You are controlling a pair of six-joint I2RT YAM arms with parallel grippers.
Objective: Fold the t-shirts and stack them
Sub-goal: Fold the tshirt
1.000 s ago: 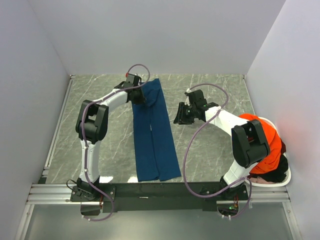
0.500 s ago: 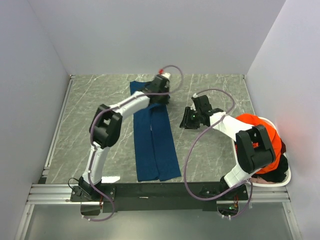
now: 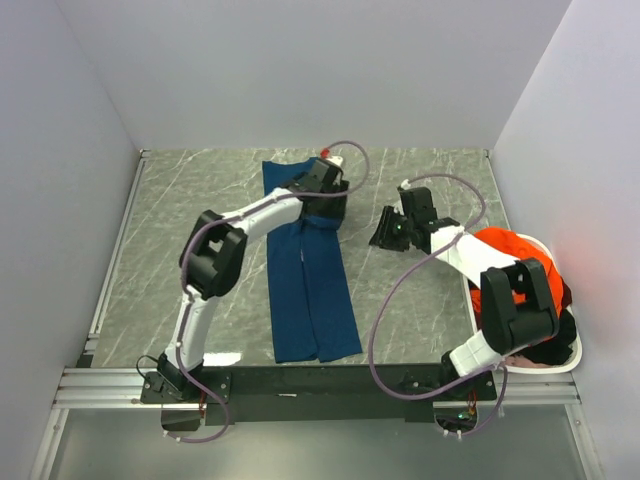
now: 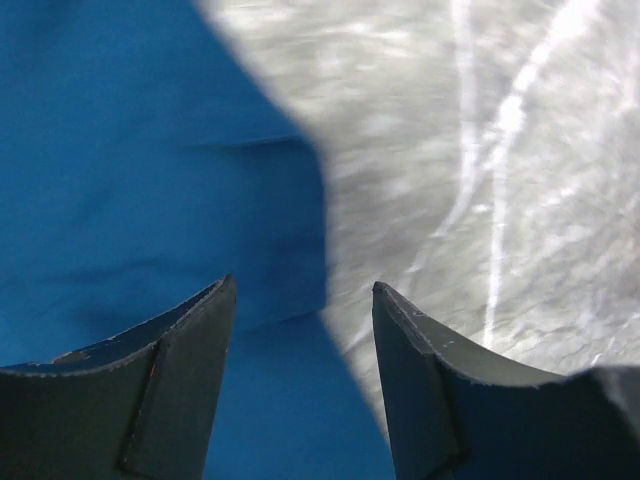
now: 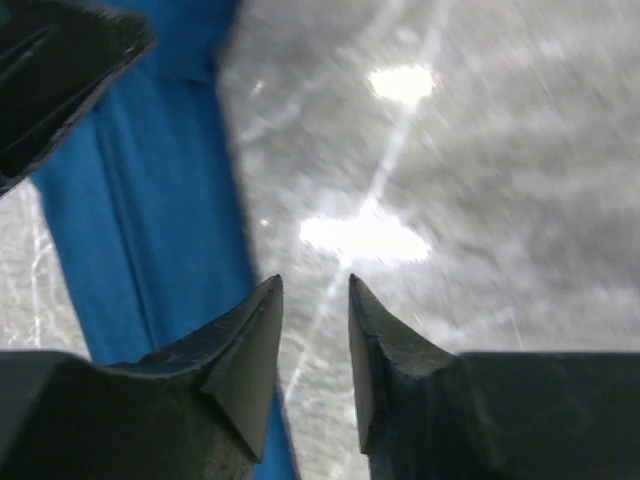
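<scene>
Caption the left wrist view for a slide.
Left gripper, jaws open, frames the blue t-shirt's edge on the marble table.

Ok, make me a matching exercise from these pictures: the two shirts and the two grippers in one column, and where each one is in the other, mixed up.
Column one:
1. blue shirt
2. orange shirt
3. left gripper
4. right gripper

Column two:
a. above bare table, right of the blue shirt
b. in the white basket
c. lying flat as a long narrow strip
d. open over the blue shirt's edge, at its far end

Pairs: 1-c, 2-b, 3-d, 4-a
</scene>
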